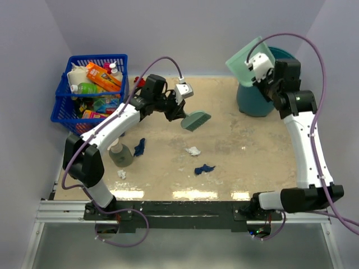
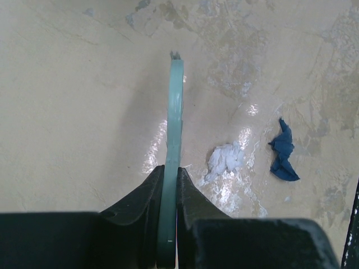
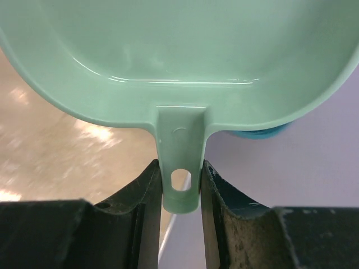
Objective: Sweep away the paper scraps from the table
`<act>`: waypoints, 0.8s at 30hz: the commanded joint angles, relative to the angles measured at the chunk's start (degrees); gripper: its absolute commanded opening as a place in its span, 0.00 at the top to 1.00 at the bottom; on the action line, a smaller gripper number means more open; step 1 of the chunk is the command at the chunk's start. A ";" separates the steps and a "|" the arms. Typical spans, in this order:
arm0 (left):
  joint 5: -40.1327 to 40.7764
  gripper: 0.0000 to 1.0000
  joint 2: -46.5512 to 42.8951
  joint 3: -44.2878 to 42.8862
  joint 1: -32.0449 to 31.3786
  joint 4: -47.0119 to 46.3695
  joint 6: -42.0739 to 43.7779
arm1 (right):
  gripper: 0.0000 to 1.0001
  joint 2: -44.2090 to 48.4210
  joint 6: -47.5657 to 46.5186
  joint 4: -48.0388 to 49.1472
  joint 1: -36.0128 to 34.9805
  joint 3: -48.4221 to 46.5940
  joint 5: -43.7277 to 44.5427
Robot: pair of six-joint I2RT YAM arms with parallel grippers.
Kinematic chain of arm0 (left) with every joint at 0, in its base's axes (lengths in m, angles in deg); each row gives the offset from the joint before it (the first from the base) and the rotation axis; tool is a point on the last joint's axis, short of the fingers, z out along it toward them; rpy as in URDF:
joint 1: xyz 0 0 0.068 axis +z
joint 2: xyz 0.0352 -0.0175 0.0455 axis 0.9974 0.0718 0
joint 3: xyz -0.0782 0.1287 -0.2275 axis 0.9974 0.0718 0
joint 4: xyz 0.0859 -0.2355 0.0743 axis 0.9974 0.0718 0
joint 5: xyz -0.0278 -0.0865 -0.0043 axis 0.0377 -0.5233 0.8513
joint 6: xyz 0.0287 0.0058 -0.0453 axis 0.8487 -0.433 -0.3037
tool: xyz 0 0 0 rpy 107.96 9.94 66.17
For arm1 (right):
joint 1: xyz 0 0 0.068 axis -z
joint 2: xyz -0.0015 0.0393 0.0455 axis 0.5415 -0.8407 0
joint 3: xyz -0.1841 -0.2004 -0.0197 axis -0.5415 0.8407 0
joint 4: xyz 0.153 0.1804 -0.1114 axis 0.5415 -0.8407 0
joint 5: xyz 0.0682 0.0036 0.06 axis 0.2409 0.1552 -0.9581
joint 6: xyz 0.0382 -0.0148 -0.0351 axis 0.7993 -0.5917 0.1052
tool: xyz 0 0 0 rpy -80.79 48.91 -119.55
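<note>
Bucket half-hidden behind dustpan, basket labels — unreadable

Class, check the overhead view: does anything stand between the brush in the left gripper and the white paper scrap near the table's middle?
Nothing visible does. The brush, clamped in the left gripper, hangs just beyond the white scrap, with only bare table between them.

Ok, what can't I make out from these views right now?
Top view: the dustpan and right gripper cover much of the bucket, hiding its inside.
Left wrist view: the brush shows edge-on; its bristles cannot be seen.
Right wrist view: the dustpan hides most of the table.
Top view: items in the basket are too small to name.
</note>
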 commanded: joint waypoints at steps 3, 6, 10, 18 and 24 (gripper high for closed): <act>-0.34 1.00 -1.03 -0.86 0.18 4.65 4.41 | 1.00 2.99 -10.56 -18.71 0.11 16.22 -16.21; -1.48 1.00 -2.70 1.15 0.44 3.08 3.27 | 1.00 7.04 -14.99 -19.61 0.11 26.14 -15.60; -2.10 1.00 -2.36 1.34 0.44 2.54 1.69 | 1.00 8.28 -14.90 -16.79 0.11 33.65 -13.50; -2.01 1.00 -1.56 0.73 0.35 2.54 0.54 | 0.98 1.59 -13.41 -11.53 0.11 45.69 -10.05; -0.43 1.00 -2.00 1.08 0.09 3.42 2.82 | 0.84 4.04 -13.41 -2.84 0.99 49.83 -13.83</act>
